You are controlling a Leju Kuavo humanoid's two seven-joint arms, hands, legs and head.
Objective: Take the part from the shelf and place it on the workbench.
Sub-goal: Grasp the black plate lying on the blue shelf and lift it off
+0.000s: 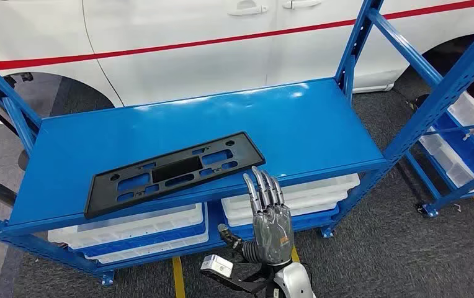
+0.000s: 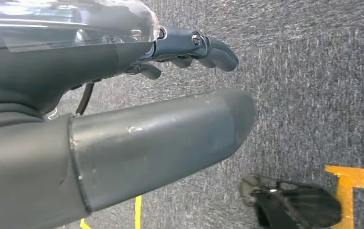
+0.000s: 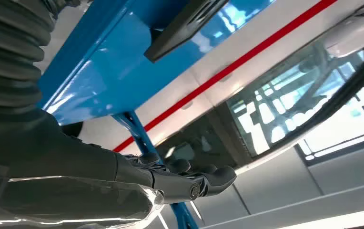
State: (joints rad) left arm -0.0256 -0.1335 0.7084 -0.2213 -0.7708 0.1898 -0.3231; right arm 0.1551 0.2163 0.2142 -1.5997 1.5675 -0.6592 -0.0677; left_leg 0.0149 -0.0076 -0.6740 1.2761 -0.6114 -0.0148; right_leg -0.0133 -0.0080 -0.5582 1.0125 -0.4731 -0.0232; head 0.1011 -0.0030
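A flat black plastic part (image 1: 172,172), long and full of cut-outs, lies slantwise on the blue shelf board (image 1: 309,118), near its front edge. My right hand (image 1: 270,211) is raised in front of that edge, just right of the part's near corner, fingers straight and apart, holding nothing. In the right wrist view the same hand (image 3: 170,179) reaches out beside the shelf (image 3: 99,67), with an end of the black part (image 3: 182,26) on it. My left hand (image 2: 189,50) hangs over grey carpet, fingers open and extended and holding nothing.
Blue shelf uprights (image 1: 358,43) stand at the back right and at the left. White bins (image 1: 141,230) fill the level below. A second rack with bins (image 1: 464,143) stands to the right. A white car with a red stripe (image 1: 178,37) is behind.
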